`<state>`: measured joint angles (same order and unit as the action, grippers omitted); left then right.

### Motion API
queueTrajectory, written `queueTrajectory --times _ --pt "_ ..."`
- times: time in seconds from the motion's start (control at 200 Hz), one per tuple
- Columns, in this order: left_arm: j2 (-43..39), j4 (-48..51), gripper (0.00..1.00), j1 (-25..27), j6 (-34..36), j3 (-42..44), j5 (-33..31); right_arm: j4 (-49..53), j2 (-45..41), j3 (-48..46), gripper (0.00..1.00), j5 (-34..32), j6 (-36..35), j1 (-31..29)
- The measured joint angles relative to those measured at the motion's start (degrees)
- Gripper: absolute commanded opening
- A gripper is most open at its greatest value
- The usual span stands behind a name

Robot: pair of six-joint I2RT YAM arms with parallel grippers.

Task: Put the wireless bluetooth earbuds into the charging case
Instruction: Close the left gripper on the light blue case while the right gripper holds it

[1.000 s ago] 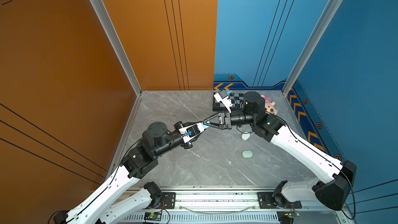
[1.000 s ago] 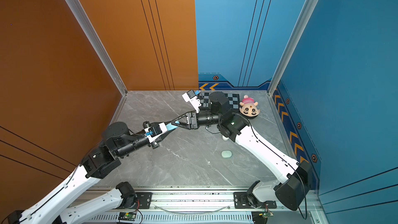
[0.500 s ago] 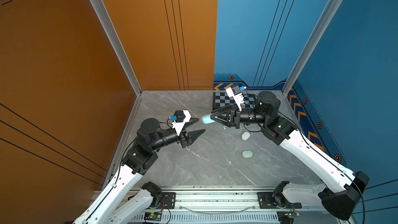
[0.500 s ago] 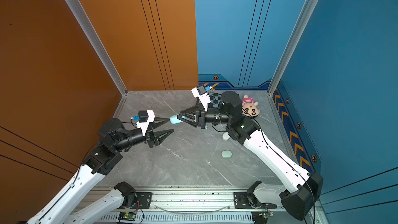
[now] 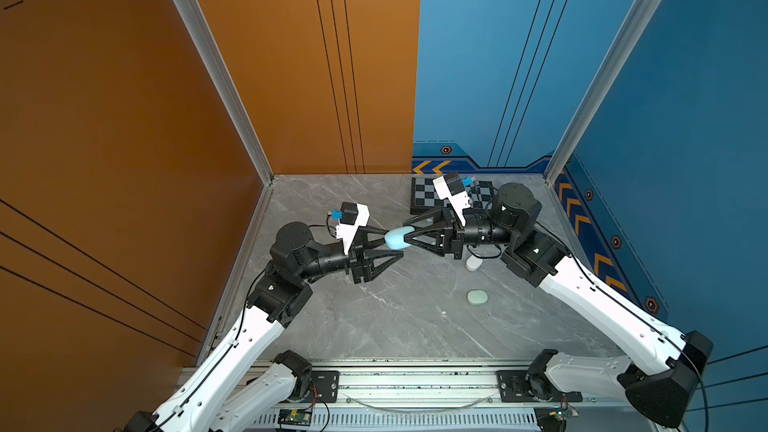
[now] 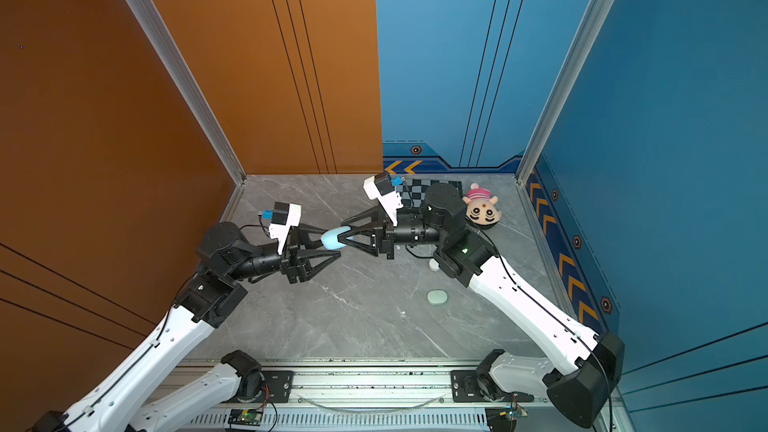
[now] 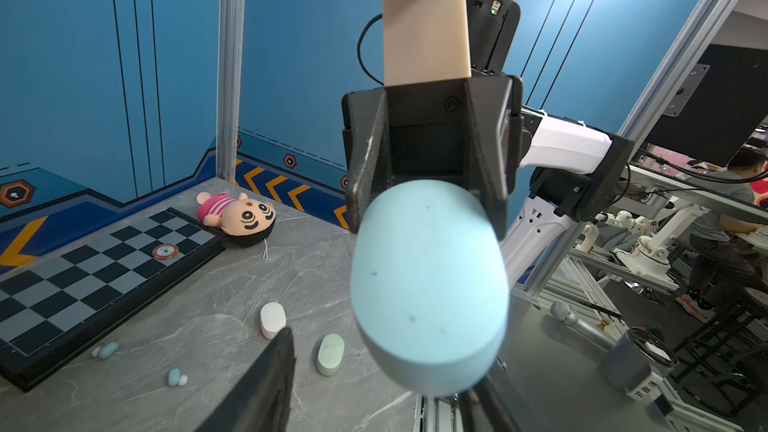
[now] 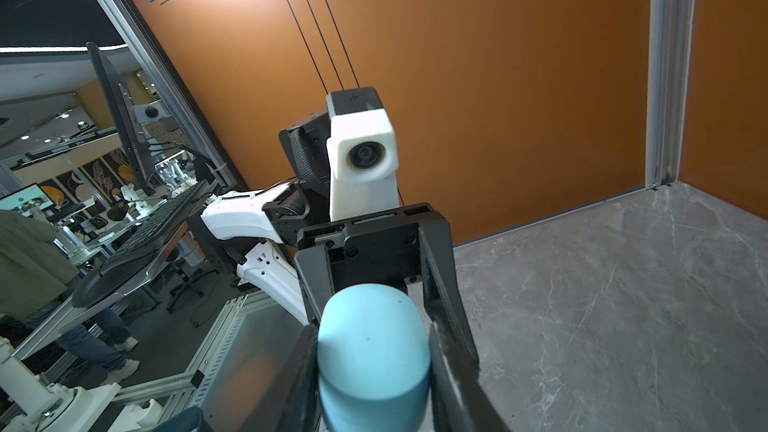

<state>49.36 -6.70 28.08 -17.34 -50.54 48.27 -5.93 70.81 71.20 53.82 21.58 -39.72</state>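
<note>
Right jaws are pinching the pale blue charging case [image 5: 395, 238] aloft, seemingly offering it to the left jaws, which are standing spread around its free end; two earbuds [image 7: 106, 350] are lying on the tabletop [image 5: 374, 326].

We find both arms' fingers [image 5: 390, 257] meeting at a pale blue case [image 5: 395, 238] above the table [image 5: 374, 326]. From there, 6 and 11 o'clock lie open. A white case [image 5: 473, 263] sits near 3, a mint case [image 5: 477, 297] at 4, the checkerboard [image 5: 419, 201] at 1 and a plush doll [image 6: 482, 209] toward 2.
</note>
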Motion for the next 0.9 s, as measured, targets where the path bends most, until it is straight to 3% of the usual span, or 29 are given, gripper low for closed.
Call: queueTrajectory --times 0.275,0.581,0.901 --pt "-0.02 -0.42 0.66 0.96 -1.33 -0.9 0.61 -0.17 0.02 -0.68 0.26 0.0 -0.81 0.02" --pt "-0.02 -0.72 0.63 1.31 -1.6 -0.9 1.11 -0.22 0.02 -0.76 0.26 0.2 -0.79 -1.95" --pt "-0.13 -1.73 0.42 1.4 -1.62 -0.9 1.6 -0.37 0.0 -1.84 0.26 -0.2 -0.81 -2.29"
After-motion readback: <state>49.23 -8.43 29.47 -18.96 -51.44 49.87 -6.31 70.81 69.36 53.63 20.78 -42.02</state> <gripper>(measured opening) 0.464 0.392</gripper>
